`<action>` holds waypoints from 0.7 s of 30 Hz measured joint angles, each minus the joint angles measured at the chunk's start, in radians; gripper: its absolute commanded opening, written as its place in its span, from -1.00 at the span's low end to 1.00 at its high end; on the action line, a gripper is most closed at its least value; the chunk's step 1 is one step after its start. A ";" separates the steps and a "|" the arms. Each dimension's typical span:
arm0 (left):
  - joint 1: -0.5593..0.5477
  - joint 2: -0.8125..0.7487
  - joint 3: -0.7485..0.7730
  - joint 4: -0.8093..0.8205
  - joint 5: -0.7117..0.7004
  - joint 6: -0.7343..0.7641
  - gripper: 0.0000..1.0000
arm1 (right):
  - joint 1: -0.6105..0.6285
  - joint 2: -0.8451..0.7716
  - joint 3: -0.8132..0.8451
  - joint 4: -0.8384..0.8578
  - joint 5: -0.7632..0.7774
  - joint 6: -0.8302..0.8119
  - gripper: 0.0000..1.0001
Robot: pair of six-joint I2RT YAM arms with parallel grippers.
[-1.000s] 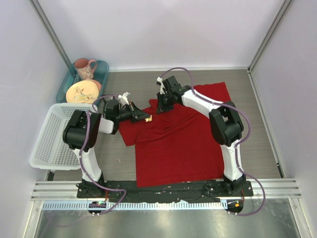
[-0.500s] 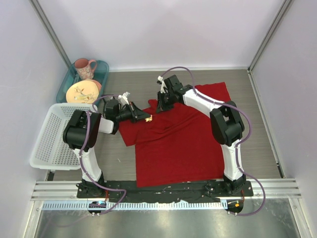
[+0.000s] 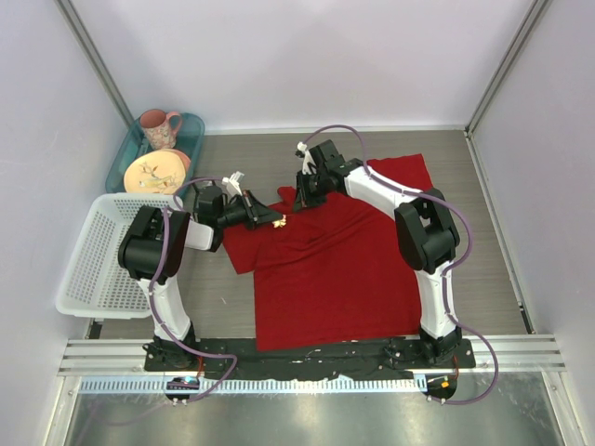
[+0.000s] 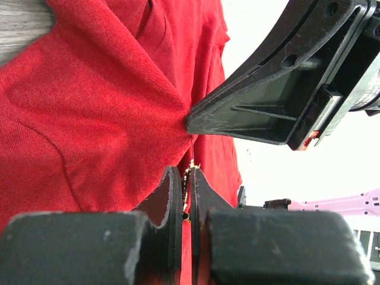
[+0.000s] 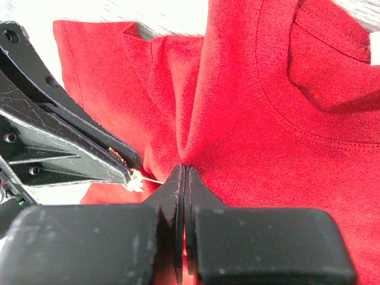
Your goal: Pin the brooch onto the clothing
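The clothing (image 3: 335,269), a red T-shirt, lies spread on the table between the arms. My left gripper (image 3: 276,220) reaches in from the left, shut on the brooch (image 3: 284,221), a tiny pale pin at its tips. In the right wrist view the brooch (image 5: 135,180) sticks out of the left fingers (image 5: 65,148), its thin needle pointing at the fabric. My right gripper (image 5: 184,172) is shut on a raised fold of the clothing (image 5: 267,119) below the collar. In the left wrist view the brooch (image 4: 190,175) sits edge-on between the left jaws, just short of the pinched fold.
A white mesh basket (image 3: 93,255) stands at the left of the table. Behind it a teal tray (image 3: 191,130) holds a pink mug (image 3: 160,125) and a patterned plate (image 3: 153,172). Pale walls enclose the back and both sides.
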 measured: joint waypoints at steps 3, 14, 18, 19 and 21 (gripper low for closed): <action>0.000 0.000 0.000 0.000 0.000 0.000 -1.00 | -0.001 0.000 0.000 0.000 -0.005 0.000 -0.99; -0.004 0.000 0.000 0.014 0.003 -0.013 -1.00 | -0.004 -0.004 -0.011 0.019 -0.044 0.005 -0.99; -0.006 0.002 0.000 0.034 0.002 -0.031 -1.00 | -0.014 -0.007 -0.025 0.044 -0.073 0.023 -0.99; -0.006 0.003 0.000 0.039 0.003 -0.037 -1.00 | -0.017 -0.008 -0.029 0.048 -0.079 0.027 -0.99; -0.010 0.012 0.000 0.054 0.003 -0.051 -1.00 | -0.025 -0.009 -0.036 0.054 -0.094 0.037 -0.99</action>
